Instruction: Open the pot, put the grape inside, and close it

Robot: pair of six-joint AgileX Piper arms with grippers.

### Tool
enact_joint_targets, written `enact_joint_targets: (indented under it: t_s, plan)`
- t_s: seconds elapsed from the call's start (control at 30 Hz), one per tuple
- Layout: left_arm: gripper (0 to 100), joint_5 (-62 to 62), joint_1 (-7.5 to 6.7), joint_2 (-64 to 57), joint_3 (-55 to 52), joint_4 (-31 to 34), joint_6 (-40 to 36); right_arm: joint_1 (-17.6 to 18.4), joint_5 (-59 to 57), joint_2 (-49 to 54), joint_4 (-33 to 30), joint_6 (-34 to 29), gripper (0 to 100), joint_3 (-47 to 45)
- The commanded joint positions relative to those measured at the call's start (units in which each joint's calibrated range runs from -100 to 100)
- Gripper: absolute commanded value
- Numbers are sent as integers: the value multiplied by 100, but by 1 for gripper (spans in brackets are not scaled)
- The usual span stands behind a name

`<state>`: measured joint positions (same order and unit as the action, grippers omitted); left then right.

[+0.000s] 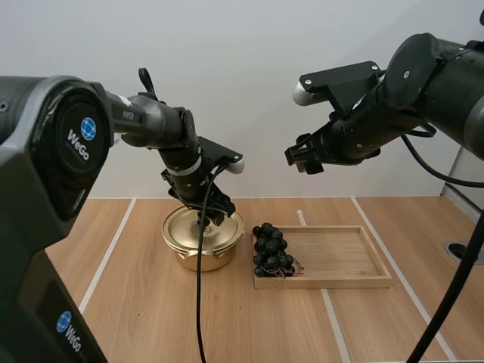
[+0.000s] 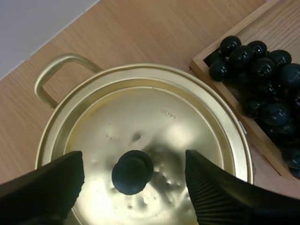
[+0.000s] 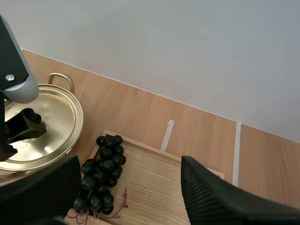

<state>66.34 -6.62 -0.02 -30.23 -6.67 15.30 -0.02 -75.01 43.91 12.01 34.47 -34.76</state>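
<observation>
High view: the left gripper (image 1: 206, 217) is low over the gold pot (image 1: 203, 253), whose lid (image 1: 187, 225) is on. The bunch of grapes (image 1: 272, 251) lies at the pot end of the wooden tray (image 1: 340, 257), and the right gripper (image 1: 306, 157) hangs well above it. Left wrist view: the fingers (image 2: 47, 185) stand wide apart holding nothing, with the lid's black knob (image 2: 132, 171) squarely between them, touching neither. Right wrist view: those fingers (image 3: 220, 197) are spread wide too and empty, with bare tray between them and the grapes just beside the finger on the pot's side.
</observation>
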Motion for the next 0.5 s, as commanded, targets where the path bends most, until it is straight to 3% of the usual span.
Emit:
enact_joint_targets:
  t_s: [0.0,0.17,0.27,0.33,0.47]
  plan:
    - [98,-18,-26,53,53,34,-37,-20,-31,13,16,55,100,78]
    - [96,-18,-26,68,67,33,-37,-20,-28,13,16,55,100,78]
    - [86,-18,-26,68,67,59,-69,-20,-85,13,16,55,100,78]
    - [70,-18,-26,68,67,99,-150,-20,-85,13,16,55,100,78]
    - [26,-18,-26,68,67,122,-160,-20,-85,13,16,55,100,78]
